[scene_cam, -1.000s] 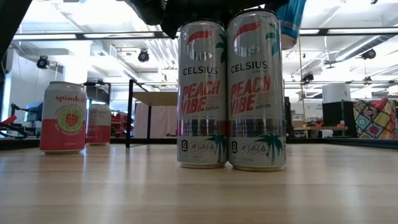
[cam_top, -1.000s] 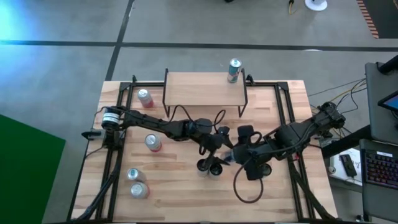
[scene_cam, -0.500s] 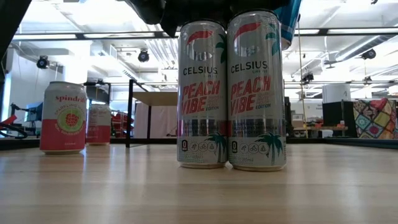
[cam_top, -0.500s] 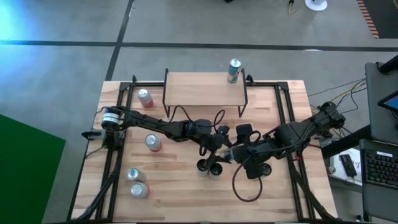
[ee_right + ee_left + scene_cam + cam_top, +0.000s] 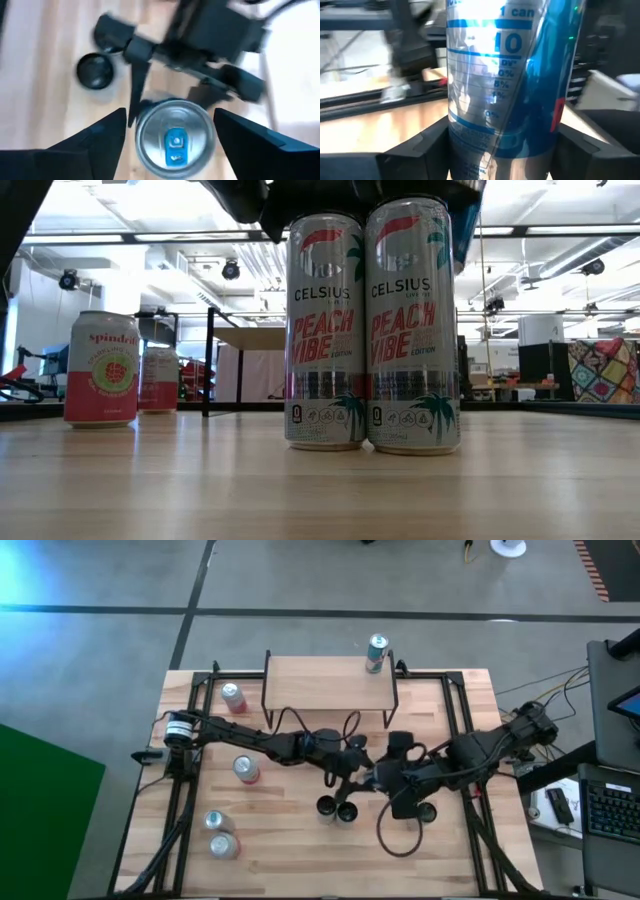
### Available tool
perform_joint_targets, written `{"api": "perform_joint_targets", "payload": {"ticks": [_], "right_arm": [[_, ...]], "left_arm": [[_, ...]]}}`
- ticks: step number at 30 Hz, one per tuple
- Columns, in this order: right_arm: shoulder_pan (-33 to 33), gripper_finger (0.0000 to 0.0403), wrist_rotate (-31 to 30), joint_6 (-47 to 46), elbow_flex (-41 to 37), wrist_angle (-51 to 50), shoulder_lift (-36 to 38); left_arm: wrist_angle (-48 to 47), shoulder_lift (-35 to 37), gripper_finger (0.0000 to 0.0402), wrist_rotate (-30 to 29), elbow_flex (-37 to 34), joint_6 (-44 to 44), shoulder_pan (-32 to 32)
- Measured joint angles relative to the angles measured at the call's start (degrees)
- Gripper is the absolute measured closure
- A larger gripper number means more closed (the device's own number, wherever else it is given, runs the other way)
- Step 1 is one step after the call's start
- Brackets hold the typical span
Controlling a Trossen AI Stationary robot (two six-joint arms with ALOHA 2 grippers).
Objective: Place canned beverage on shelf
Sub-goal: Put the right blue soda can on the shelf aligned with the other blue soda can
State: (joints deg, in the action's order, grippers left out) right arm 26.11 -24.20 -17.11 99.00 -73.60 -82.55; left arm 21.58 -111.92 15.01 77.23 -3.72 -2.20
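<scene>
A silver-and-blue can [image 5: 500, 90] is held in the air over the table's middle by my left gripper [image 5: 352, 778], which is shut on it. My right gripper [image 5: 380, 783] is open and sits above the can, looking down on its lid [image 5: 175, 145], with one finger on either side of the top. In the low view only a blue sliver of the can [image 5: 458, 242] shows under a dark gripper. The shelf [image 5: 328, 680] stands at the table's far edge with another can [image 5: 376, 653] upright on its right end. My left gripper pinches the can's side wall [image 5: 457, 150] between its two fingers, which lie across the can. The fingers reach in from the table's left. The can is roughly upright, a little tilted, and is lifted clear of the table.
Two tall Celsius cans [image 5: 335, 808] stand side by side on the table just near of both grippers. Pink cans stand at the left: one by the shelf [image 5: 232, 697], one at mid-left [image 5: 245, 769], two at near left [image 5: 217, 833]. A loose cable loop [image 5: 400, 835] hangs below the right arm.
My right gripper has moved a little toward the shelf, over the blue can in my left gripper. In the low view less of the can shows now than before. The can and my left gripper have also moved a little toward the shelf.
</scene>
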Motion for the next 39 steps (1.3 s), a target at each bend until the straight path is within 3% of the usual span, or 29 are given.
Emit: {"api": "perform_joint_targets", "payload": {"ticks": [4, 8, 13, 18, 24, 28, 32, 37, 39], "right_arm": [[1.0, 0.0097, -7.5, -5.8, -0.7, -3.9, 3.6], [2.6, 0.0094, -12.8, -8.4, -5.8, 3.4, 9.6], [4.6, 0.0094, -16.0, -12.3, -18.3, 12.6, 17.5], [7.2, 0.0094, -19.9, -9.8, -31.8, 25.2, 24.9], [4.5, 0.0092, -21.0, 0.0, -46.9, 51.0, 31.8], [0.4, 0.0092, -20.7, 8.1, -54.5, 65.5, 34.4], [-6.2, 0.0092, -18.2, 11.6, -58.3, 72.1, 37.2], [-15.0, 0.0092, -2.8, 9.3, -60.9, 77.1, 39.0], [-17.4, 0.0092, 0.7, 8.5, -61.6, 78.1, 38.5]], "left_arm": [[1.9, 0.0, 0.0171, -2.7, 0.0, 0.4, 0.2], [3.0, 0.1, 0.0185, -2.9, -0.2, 0.4, 0.2], [7.5, 0.1, 0.018, -2.5, -1.4, 1.0, 0.9], [15.1, 0.1, 0.018, -2.4, -5.9, 4.1, 3.2], [24.5, 0.3, 0.0178, -2.6, -10.0, 8.8, 7.7], [25.3, 0.5, 0.0177, -2.1, -9.9, 8.5, 9.4], [24.6, 0.5, 0.0177, -1.6, -9.8, 8.2, 9.9], [24.8, 0.6, 0.0176, -1.5, -9.9, 7.5, 9.8], [24.7, 0.6, 0.0176, -1.5, -9.9, 7.5, 9.9]]}}
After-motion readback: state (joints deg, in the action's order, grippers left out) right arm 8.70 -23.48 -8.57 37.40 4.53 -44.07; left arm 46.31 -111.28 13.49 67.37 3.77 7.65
